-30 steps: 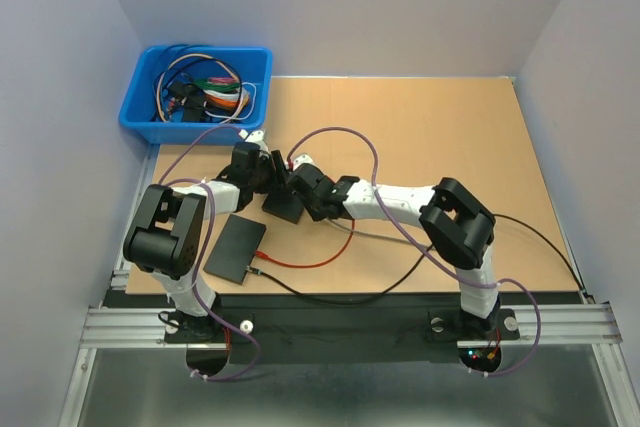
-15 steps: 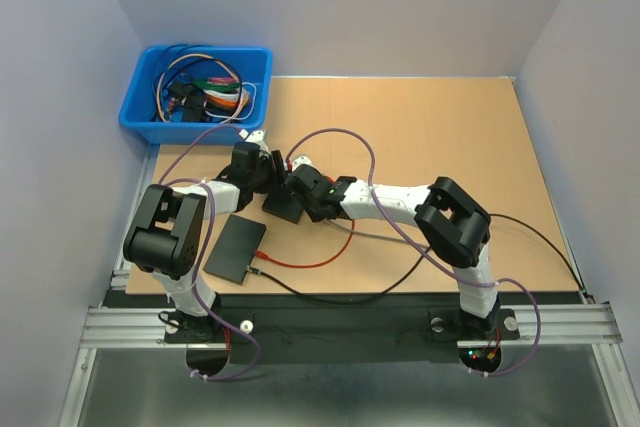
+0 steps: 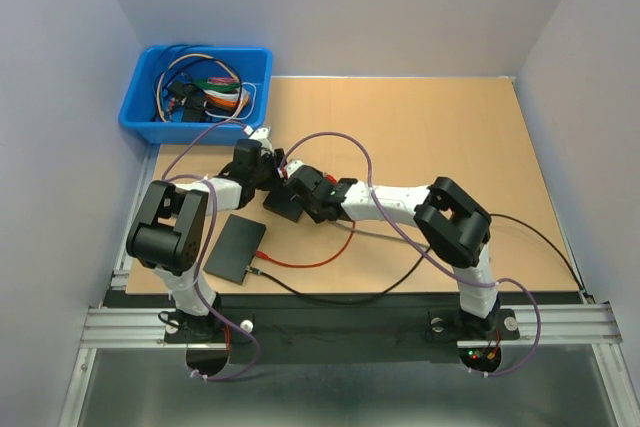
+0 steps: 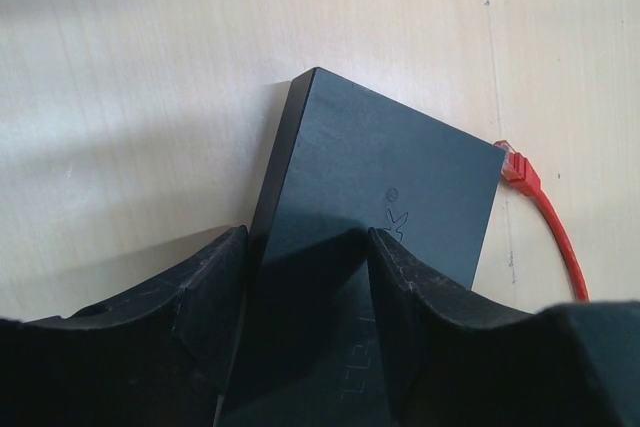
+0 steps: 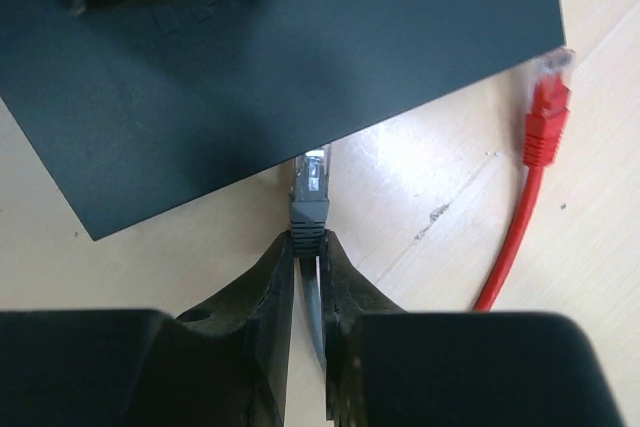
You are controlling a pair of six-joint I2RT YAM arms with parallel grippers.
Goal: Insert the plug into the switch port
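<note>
We are at the push-in step. Our left gripper (image 4: pixel 308 272) is part open, with one jaw at the left edge of the black switch (image 4: pixel 390 162) and the other over its top, so it does not squeeze the box. Our right gripper (image 5: pixel 308 259) pinches the grey plug (image 5: pixel 311 192) by its back end, with its jaws pressed close on it. The clear tip of the plug is right at the near edge of the switch, touching it or almost touching. We cannot see the port hole itself, because the camera looks down on the flat top of the box.

To do this well, we think the plug should go in straight, not at a slant. Right now it points at a slant to the edge, which is not yet right. We should push slowly and in one line. If the tip bumps the wall beside the hole, we should back off a bit, slide sideways and try once more, not shove harder. The left gripper should hold the box firm so it does not slip away from the push.

A red cable (image 5: pixel 528 162) lies loose just beside the switch, to the right of our plug in the right wrist view. Its end is near the same edge but apart from our plug. We should not knock it.
</note>
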